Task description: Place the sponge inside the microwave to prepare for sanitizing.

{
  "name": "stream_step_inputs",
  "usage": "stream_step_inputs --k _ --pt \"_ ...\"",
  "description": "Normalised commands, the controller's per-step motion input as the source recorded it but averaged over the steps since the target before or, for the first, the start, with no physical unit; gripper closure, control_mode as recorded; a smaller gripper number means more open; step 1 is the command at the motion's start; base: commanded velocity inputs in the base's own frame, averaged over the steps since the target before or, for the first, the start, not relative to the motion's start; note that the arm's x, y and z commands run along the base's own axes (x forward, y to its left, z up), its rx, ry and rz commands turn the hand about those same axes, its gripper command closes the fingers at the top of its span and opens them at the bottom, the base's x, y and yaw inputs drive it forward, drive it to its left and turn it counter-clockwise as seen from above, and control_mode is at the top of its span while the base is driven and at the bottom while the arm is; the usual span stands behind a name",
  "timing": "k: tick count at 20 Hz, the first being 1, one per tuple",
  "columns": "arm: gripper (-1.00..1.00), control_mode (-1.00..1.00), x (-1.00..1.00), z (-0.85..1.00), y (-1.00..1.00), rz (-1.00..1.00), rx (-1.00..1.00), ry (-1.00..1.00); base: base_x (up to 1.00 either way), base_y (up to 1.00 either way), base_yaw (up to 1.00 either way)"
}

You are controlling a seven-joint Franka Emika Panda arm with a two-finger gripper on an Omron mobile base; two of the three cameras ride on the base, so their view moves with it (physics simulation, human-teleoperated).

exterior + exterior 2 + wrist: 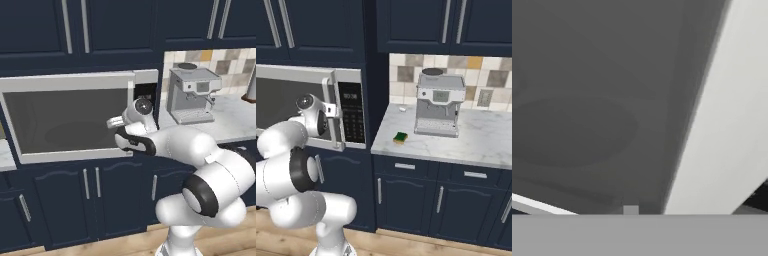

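The microwave (70,117) is built in under the dark upper cabinets, and its door (301,107) stands swung partly out, with the handle edge just in front of the black keypad panel (352,117). The tool (116,123) sits right at that handle edge, its fingers drawn together; whether they pinch the handle or merely rest against it I cannot tell. The hand view looks through the dark glass at the round turntable (572,130), with the pale door frame (727,125) running up beside it.

The sponge (401,137) lies on the marble table (481,142), to the right of the microwave and just in front of the espresso machine (438,105), touched by nothing.

The step in hand looks like opening the door. To do it well, the pull should follow the door's arc about its hinge on the far side from the keypad, not run straight back, so the tool does not slip off the handle. The door should go wide enough to leave the cavity mouth free.

Room is tight between door edge and keypad panel; the arm's elbow (215,185) bulks low in front of the lower cabinets. Around the sponge the table is open, the espresso machine being the near obstacle.
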Motion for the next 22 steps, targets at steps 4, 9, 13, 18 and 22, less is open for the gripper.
stream_step_inputs --k 4,9,13,18,22 --pt "1.0 -1.0 -0.37 -0.01 0.47 0.0 -0.04 0.05 0.0 0.0 0.0" --pt "1.0 -1.0 -0.35 0.0 0.46 0.0 -0.01 0.08 0.0 0.0 0.0" --pt "1.0 -1.0 -0.37 0.0 0.46 0.0 0.0 0.08 0.0 0.0 0.0" --pt "1.0 -1.0 -0.42 0.0 0.5 0.0 0.0 0.05 0.0 0.0 0.0" --pt "1.0 -1.0 -0.42 0.0 0.54 -0.01 0.0 0.0 0.0 0.0 0.0"
